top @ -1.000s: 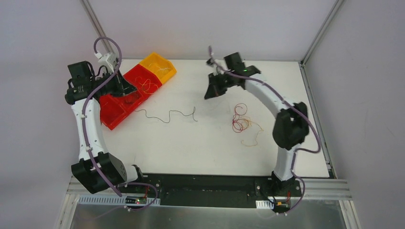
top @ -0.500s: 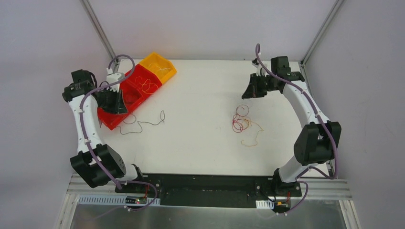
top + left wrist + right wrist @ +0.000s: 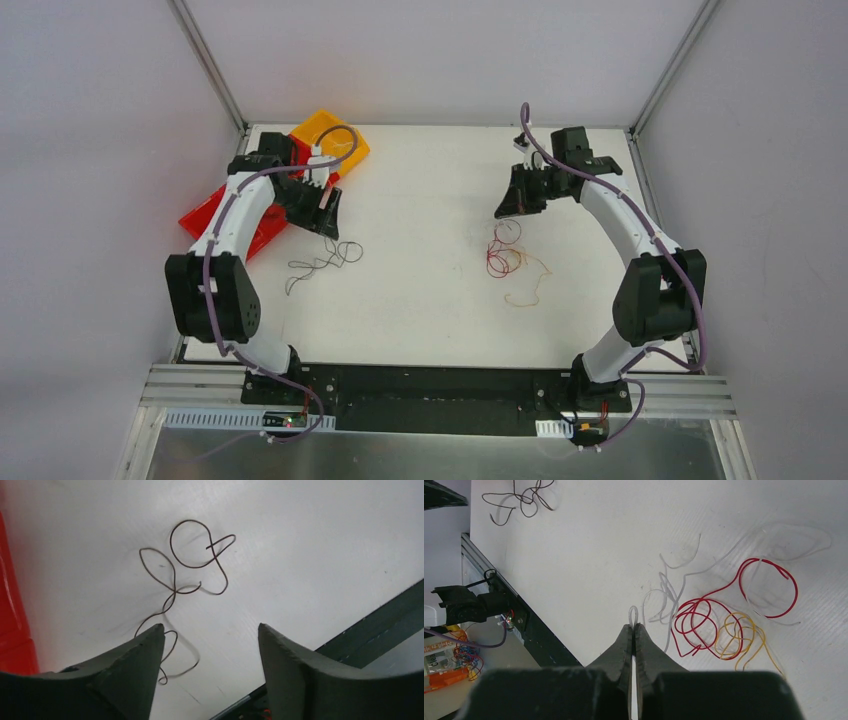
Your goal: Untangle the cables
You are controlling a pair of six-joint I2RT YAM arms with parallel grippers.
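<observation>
Cables [image 3: 503, 258] loose on table [image 3: 420, 290]; red bin [image 3: 203, 213], orange bin [image 3: 322, 128] by left arm [image 3: 232, 212].

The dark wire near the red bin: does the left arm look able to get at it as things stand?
Probably yes. The left gripper hangs over the dark wire with its jaws apart, and the wire lies loose on the bare table, apart from the red bin. Nothing stands between them.
</observation>
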